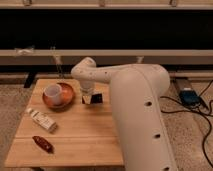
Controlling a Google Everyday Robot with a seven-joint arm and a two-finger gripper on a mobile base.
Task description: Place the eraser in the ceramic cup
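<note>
Pincer [88, 98] was raised above counter [75, 135] at eraser [97, 98]; couldn't tell its grip. Eraser not yet in ceramic cup [53, 93], left; carry, drop remained.

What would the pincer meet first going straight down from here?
Likely the wooden table; depth is unclear. The pincer hangs beside the brown bowl.
</note>
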